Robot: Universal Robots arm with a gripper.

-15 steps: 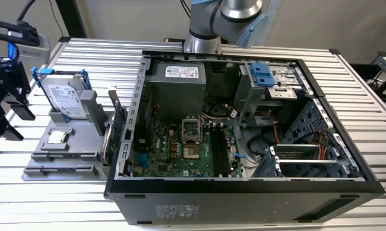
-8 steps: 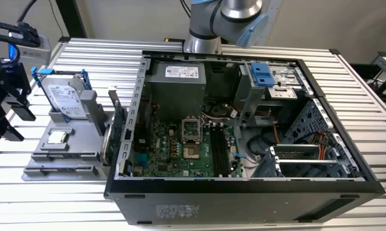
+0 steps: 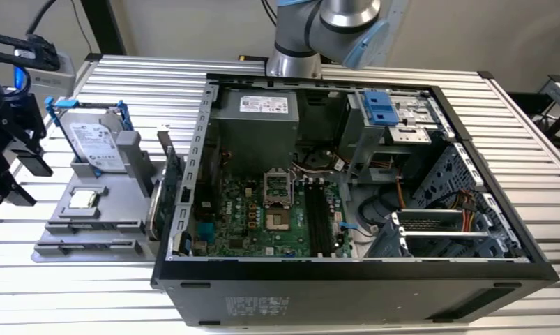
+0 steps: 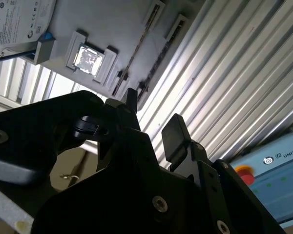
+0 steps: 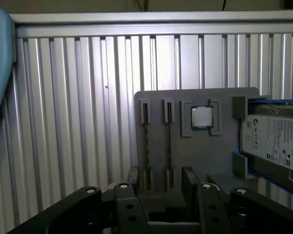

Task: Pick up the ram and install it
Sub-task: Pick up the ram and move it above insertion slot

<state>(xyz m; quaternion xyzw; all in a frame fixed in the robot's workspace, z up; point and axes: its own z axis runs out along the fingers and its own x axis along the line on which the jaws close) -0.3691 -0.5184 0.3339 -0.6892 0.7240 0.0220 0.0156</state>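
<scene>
The ram (image 5: 146, 144) is standing on edge in the gray holder tray (image 5: 205, 161), caught by a bracket at each end. A second stick (image 5: 168, 144) is sitting just beside it in a parallel holder. The gripper (image 5: 161, 179) is hovering over one end of these two holders, its fingers (image 5: 133, 176) spread wide and gripping nothing, so the work is sitting at the approach stage of the pick-up (nothing is being lifted yet).

By my reading, the grasp is calling for the fingers to be centred on one stick alone. In the first wrist view they are bracketing both, and the neighbouring stick and the brackets are leaving little room.

Further out on the tray, a processor chip (image 5: 201, 117) and a hard drive (image 5: 271, 141) are sitting apart from the fingers. The open computer case (image 3: 354, 276) is lying toward the exterior view's right. Its wall and an upright green expansion card (image 3: 173, 188) are standing between the tray and the motherboard's black slots (image 3: 317, 216).
</scene>
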